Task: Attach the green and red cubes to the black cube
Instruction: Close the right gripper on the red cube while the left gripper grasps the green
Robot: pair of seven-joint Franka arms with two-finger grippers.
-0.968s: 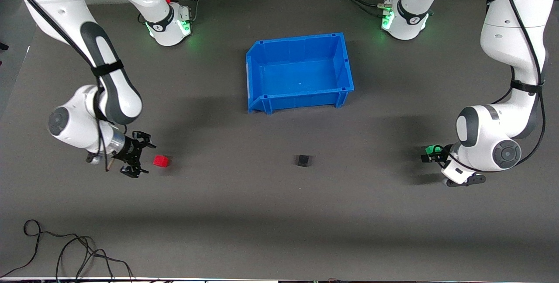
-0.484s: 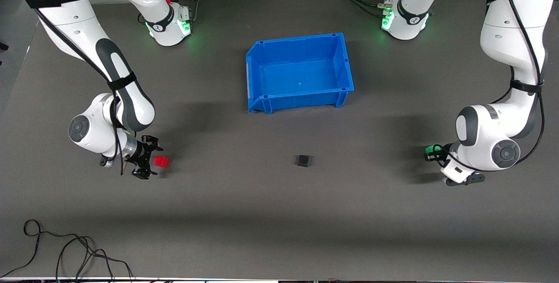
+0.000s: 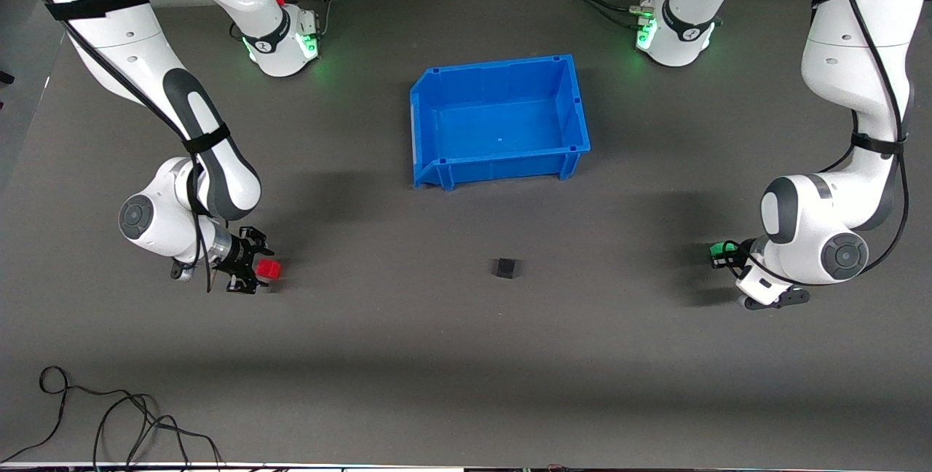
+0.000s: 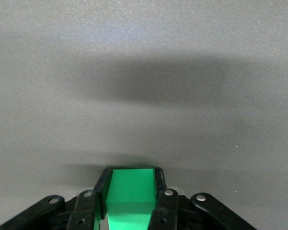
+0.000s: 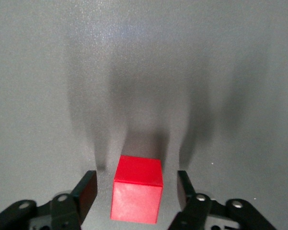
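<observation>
Now | left end effector (image 4: pixel 131 211) clamps green cube (image 4: pixel 130 197) | right end effector (image 5: pixel 136 189) gapes, straddling red cube (image 5: pixel 137 194)

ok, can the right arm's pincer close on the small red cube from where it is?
Probably yes. The small red cube sits on the grey mat between the right pincer's open fingers, gaps on both sides, nothing in between.

Your right pincer (image 3: pixel 256 270) has slid in to bracket the red cube (image 3: pixel 269 269) (gaps remain); your left pincer (image 3: pixel 721 253) has clamped the green cube (image 4: pixel 130 196).
</observation>
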